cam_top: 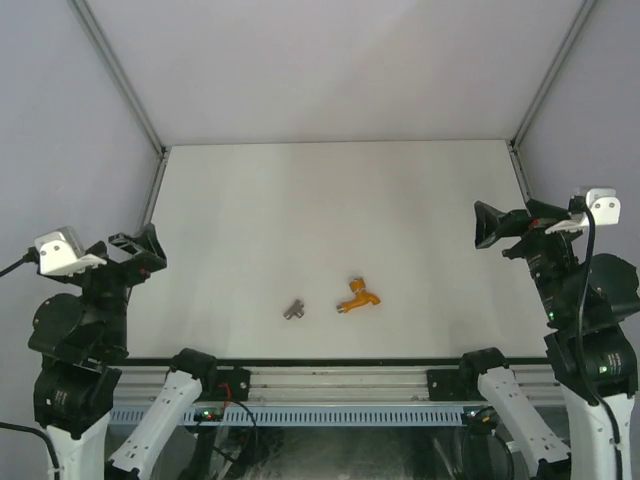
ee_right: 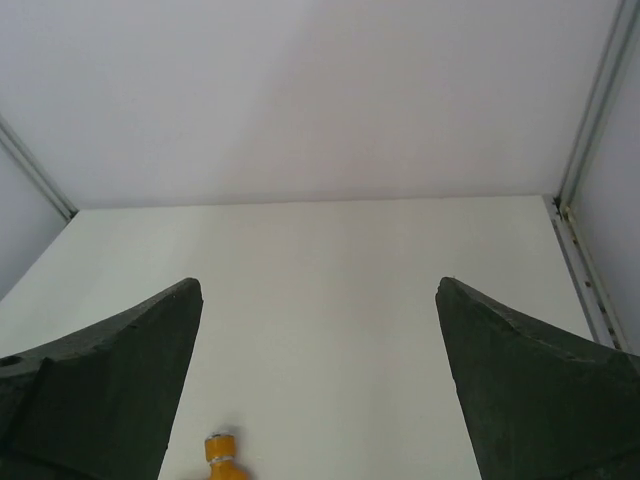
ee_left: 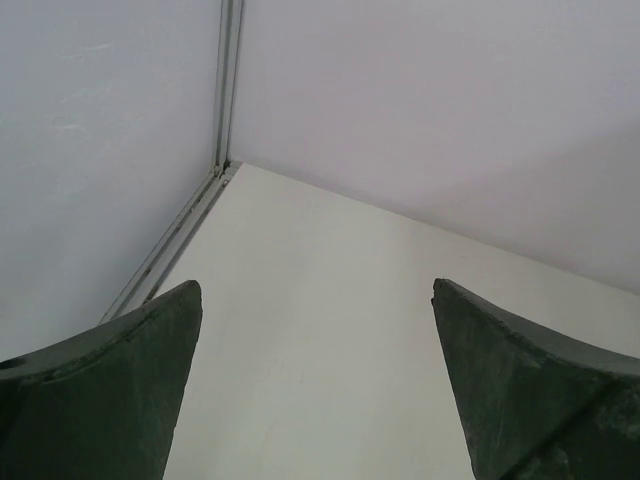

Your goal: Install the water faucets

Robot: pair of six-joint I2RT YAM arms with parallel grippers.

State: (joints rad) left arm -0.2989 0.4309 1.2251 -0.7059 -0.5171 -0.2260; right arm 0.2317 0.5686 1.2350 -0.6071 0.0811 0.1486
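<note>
Tap (cam_top: 359, 297) lies on table (cam_top: 300, 200) toward front edge, long axis approx. L-R, grey fitting (cam_top: 294, 310) near on its left. R gripper (cam_top: 488, 225) is nearer, L gripper (cam_top: 140, 245) farther. Both spread wide, holding nothing.

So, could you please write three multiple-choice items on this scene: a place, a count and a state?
1. In the top view, where does the grey fitting lie from the orange tap?
A. On its right
B. On its left
C. On top of it
2. How many orange taps are on the table?
A. One
B. Two
C. Three
3. How is the right gripper?
A. Shut on the tap
B. Shut on nothing
C. Open, holding nothing
Answers: 1 B, the fitting sits left of the tap, apart from it; 2 A, only one shows; 3 C, its jaws stand wide apart, nothing between.
</note>
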